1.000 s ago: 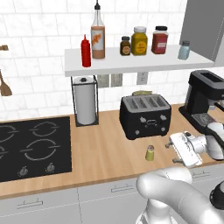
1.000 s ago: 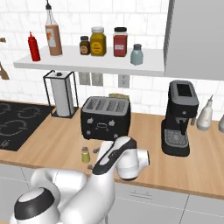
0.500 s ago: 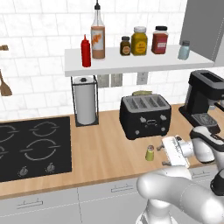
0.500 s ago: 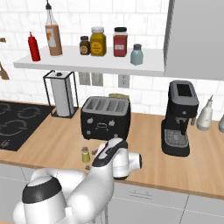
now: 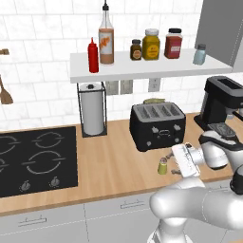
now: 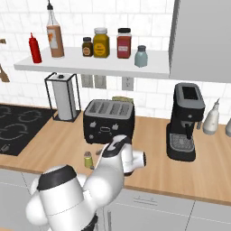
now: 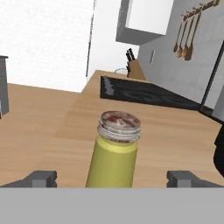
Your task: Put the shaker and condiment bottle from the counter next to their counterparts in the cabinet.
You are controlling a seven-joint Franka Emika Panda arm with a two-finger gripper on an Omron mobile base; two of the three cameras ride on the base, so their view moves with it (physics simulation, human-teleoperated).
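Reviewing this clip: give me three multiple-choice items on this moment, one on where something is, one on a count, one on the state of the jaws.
1. Where does the shaker stand?
A. on the counter in front of the toaster
B. on the stovetop
C. on the shelf

2. How many spice jars stand in a row on the cabinet shelf?
A. one
B. three
C. five

3. How do the jaws of the gripper stand?
A. shut on the shaker
B. shut on nothing
C. open, one on each side of the shaker

Answers:
1 A: both base views show it upright on the wood just in front of the toaster.
2 B: a dark jar, a yellow jar and a red jar stand side by side.
3 C: in the hand view the two tips sit wide apart with the shaker between them, untouched.
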